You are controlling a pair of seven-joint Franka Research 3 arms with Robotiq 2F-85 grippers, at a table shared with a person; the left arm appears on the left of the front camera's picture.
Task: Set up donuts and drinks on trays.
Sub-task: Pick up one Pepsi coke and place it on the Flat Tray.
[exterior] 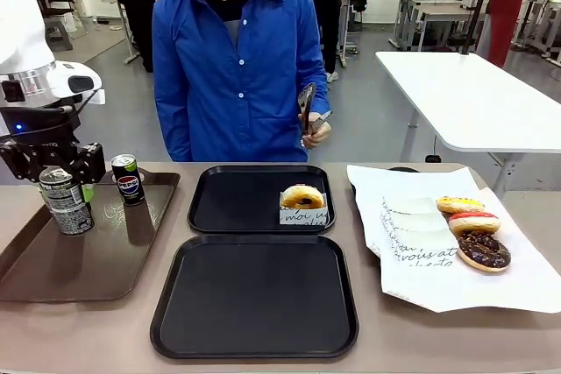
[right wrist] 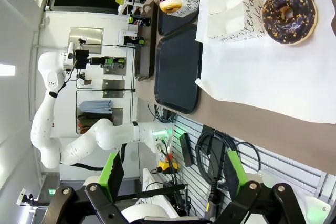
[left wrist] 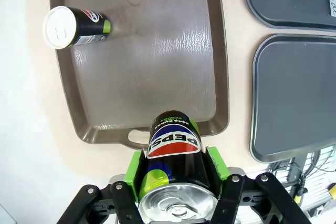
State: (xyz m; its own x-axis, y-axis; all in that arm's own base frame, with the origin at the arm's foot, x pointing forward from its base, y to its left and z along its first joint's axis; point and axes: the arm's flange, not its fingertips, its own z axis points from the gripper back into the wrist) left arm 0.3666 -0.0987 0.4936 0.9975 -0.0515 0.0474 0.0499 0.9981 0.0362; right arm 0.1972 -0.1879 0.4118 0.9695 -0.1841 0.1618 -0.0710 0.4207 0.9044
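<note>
One donut placed, no drinks yet; by the look of it the setup is barely begun.

Far left, the left gripper [exterior: 65,186] has its jaws clamped on a Pepsi can [exterior: 68,208], held upright over the brown tray [exterior: 53,278]. A second can [exterior: 129,179] stands on that tray's far part. Neither can is on a black tray.

Centre: the far black tray [exterior: 237,203] carries a glazed donut in a paper sleeve [exterior: 302,196] at its right side. The near black tray [exterior: 254,299] is bare. Behind the trays a person's hand [exterior: 317,133] holds tongs [exterior: 306,101].

Right: a yellow donut [exterior: 459,205], a pink-iced donut [exterior: 473,222] and a chocolate donut [exterior: 483,250] lie on white paper [exterior: 429,291], not yet trayed.

Views: the left wrist camera shows the green pads [left wrist: 137,174] flat against the can's sides, a detail the front camera gives less clearly. A green-marked scrap sits at that camera's top edge, too cropped to name. The right wrist camera gives the right gripper [right wrist: 173,174], its jaws wide with nothing between them.
</note>
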